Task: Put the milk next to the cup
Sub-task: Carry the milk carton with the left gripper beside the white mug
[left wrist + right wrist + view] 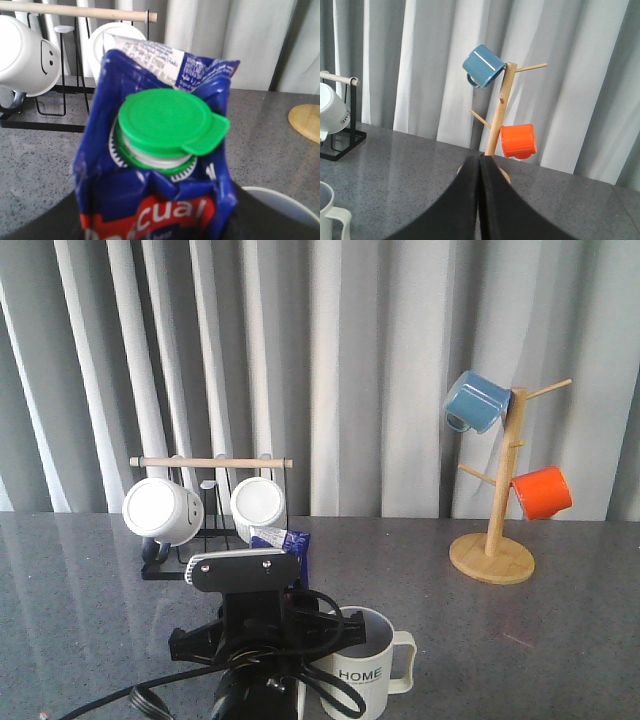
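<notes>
I note a dark grey speckled stone-look tabletop. Resting on it: a cream ribbed ceramic mug marked "HOME"; behind and left of that mug, a black wire mug rack; well right, a round-based bamboo mug tree.

It looked like a staged kitchen mock-up: a grey speckled desk before pleated grey curtains, a wooden mug tree at right, a black mug rack at left.
</notes>
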{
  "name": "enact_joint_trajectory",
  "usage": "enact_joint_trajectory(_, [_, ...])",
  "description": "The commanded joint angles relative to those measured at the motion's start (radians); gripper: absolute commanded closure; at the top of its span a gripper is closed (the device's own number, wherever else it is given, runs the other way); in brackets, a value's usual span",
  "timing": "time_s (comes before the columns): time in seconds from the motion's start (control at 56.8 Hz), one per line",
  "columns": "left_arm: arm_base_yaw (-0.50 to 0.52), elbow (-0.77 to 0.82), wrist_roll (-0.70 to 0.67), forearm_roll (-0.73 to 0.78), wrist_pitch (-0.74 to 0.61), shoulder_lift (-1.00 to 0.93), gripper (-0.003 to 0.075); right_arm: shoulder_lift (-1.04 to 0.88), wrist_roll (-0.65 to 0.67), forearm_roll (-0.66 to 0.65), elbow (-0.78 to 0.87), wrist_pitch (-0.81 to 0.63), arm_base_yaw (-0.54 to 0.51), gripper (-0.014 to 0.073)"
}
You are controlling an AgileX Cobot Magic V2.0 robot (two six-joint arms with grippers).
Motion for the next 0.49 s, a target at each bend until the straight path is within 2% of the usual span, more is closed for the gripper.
enact_joint_trajectory(0.0, [0.009, -0.028, -0.052, 0.046, -0.045, -0.022, 0.0717, -0.005, -0.003, -0.011, -0.032, -0.072, -0.009, 0.0602])
enact_joint_trajectory(0.158, [0.009, -0.028, -0.1, 0.046, -0.042, -0.012, 0.0717, -0.005, -0.003, -0.011, -0.032, -0.072, -0.009, 0.0602])
enact_joint_trajectory(0.475, [0.009, -0.028, -0.101, 0.046, -0.046, -0.012, 0.0717, -0.005, -0.003, -0.011, -0.032, -0.072, -0.009, 0.0602])
